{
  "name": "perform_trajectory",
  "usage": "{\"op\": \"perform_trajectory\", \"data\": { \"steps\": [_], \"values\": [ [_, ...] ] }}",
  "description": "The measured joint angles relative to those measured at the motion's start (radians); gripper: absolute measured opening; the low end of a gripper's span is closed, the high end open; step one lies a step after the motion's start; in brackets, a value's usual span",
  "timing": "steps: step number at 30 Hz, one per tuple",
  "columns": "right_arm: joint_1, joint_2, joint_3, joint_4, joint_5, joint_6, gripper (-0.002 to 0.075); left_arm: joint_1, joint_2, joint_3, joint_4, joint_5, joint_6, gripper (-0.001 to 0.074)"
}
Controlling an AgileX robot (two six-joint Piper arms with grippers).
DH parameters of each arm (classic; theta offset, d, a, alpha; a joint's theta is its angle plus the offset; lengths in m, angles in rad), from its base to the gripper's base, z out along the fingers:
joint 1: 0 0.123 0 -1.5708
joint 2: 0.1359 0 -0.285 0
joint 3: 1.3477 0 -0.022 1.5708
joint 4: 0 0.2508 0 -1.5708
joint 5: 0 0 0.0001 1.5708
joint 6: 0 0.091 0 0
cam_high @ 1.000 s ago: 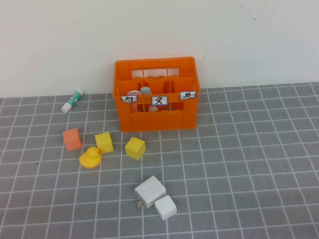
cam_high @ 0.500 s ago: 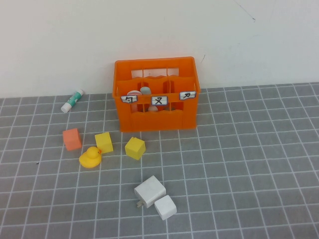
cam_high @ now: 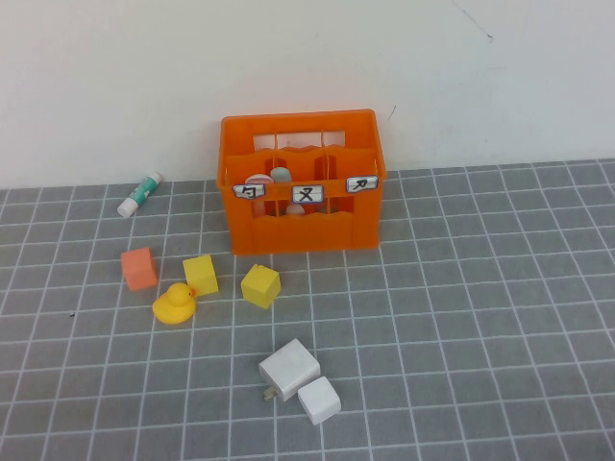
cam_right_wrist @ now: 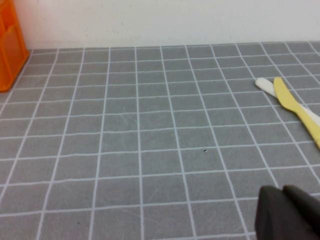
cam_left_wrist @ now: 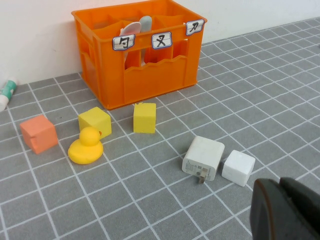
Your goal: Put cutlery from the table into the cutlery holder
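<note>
While both arms stayed out of the high view, the crate stood at the far edge of the table, against the wall, with a pink spoon and a grey fork upright in its left and middle compartments. Near its left front lay an orange cube, a duck and two yellow cubes; a white charger and a white cube sat nearer, touching. A glue stick lay far left. The left gripper hung low near the charger, its dark fingers close together. The right gripper hovered over bare tiles; its fingers were closed. A yellow knife lay across a white utensil to the right.
</note>
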Motion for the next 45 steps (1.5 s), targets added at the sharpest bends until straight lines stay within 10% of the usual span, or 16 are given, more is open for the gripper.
{"op": "perform_trajectory", "data": {
  "steps": [24,37,45],
  "values": [
    [0.000,0.000,-0.002,0.000,0.004,0.000,-0.0003,0.012,0.000,0.002,0.089,0.000,0.000,-0.0001],
    [0.000,0.000,-0.002,0.000,0.007,0.000,-0.0003,0.388,-0.017,0.099,0.189,-0.100,0.000,-0.0001],
    [0.000,0.000,-0.002,0.000,0.007,-0.001,-0.0003,0.443,-0.017,0.238,0.201,-0.228,-0.039,-0.0001]
  ]
}}
